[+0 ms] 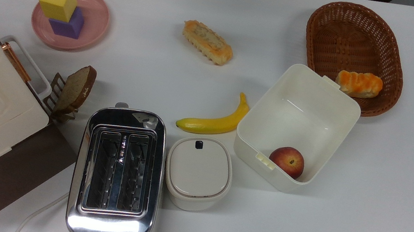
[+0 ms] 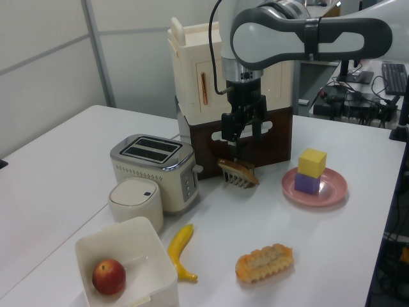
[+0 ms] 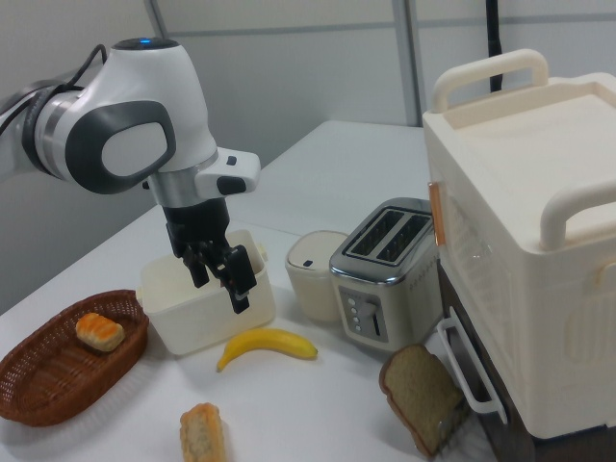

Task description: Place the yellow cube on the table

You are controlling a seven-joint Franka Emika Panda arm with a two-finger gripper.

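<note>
Hand (image 3: 219, 281) of the white arm hangs empty, fingers apart, above the smooth white counter (image 1: 246, 26), well apart from the round pink plate (image 1: 96, 17). On that plate, the matte yellow cube (image 1: 58, 1) sits atop a purple cube (image 1: 68, 24)

The table (image 1: 246, 26) is seen from straight above in the top view. It is seen low from opposite ends in the side views. The toaster (image 2: 153, 163) is shared.

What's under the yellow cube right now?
The yellow cube sits stacked on a purple cube, which stands on the pink plate. The purple cube's top face is mostly covered by the yellow one.
</note>
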